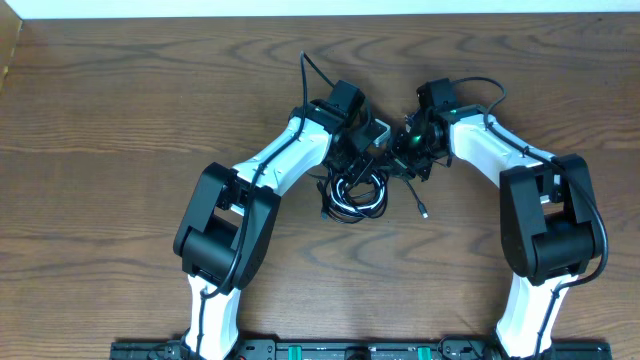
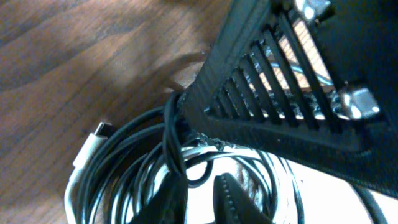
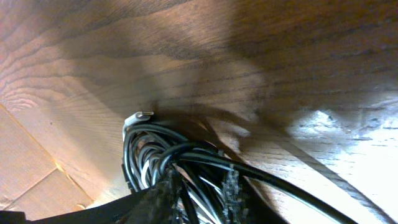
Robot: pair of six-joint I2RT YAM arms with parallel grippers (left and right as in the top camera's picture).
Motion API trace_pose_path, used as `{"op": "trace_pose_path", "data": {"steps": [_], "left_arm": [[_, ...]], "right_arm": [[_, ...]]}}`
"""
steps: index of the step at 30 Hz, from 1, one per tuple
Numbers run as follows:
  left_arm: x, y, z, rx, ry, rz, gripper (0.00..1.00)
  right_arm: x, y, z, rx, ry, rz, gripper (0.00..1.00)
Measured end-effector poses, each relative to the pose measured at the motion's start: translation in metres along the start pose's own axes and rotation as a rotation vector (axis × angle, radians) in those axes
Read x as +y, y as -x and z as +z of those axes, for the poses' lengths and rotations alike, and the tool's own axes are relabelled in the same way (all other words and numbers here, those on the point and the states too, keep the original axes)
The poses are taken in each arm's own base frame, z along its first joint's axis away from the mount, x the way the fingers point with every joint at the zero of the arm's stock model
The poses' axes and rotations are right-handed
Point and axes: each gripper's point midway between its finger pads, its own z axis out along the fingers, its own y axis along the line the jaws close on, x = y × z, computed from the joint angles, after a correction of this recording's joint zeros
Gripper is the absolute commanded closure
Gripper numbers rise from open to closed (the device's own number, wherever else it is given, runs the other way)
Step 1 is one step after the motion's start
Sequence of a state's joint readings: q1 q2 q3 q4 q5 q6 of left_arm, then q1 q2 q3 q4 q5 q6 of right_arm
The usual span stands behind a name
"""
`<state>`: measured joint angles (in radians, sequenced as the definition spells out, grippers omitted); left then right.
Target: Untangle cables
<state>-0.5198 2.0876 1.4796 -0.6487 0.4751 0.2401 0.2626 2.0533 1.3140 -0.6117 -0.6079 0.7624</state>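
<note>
On table [image 1: 120,110] ctr, cables [image 1: 352,196] coiled | L gripper [image 2: 199,186] jaws slightly apart, strands betw, hold unclear | R gripper [image 3: 200,180] likewise

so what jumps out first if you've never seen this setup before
A tangled coil of black and white cables sits in the middle of the wooden table. The left gripper and right gripper both hang right over it, fingers among the strands. One loose plug end trails off the coil toward the right arm's side.
</note>
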Motion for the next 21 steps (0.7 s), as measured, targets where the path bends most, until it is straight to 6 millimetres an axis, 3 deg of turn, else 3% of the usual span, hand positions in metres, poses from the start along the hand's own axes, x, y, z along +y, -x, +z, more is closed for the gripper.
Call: {"op": "trace_pose_path", "data": {"steps": [2, 4, 7, 13, 21], "left_arm": [[0.001, 0.0, 0.0, 0.001, 0.005, 0.001, 0.73], [0.002, -0.001, 0.001, 0.003, 0.007, 0.0, 0.73], [0.003, -0.001, 0.001, 0.004, 0.01, -0.01, 0.73], [0.008, 0.002, -0.007, -0.015, 0.017, -0.073, 0.67], [0.014, 0.032, -0.089, -0.216, 0.062, -0.147, 0.62]], "right_arm": [[0.0, 0.001, 0.0, -0.005, -0.004, 0.005, 0.73], [-0.001, 0.002, 0.0, -0.01, -0.006, 0.015, 0.98], [0.001, 0.002, 0.0, -0.008, 0.0, 0.0, 0.99], [0.0, -0.004, -0.001, 0.026, 0.015, -0.117, 0.89], [0.0, -0.005, -0.019, 0.043, 0.067, -0.257, 0.49]]}}
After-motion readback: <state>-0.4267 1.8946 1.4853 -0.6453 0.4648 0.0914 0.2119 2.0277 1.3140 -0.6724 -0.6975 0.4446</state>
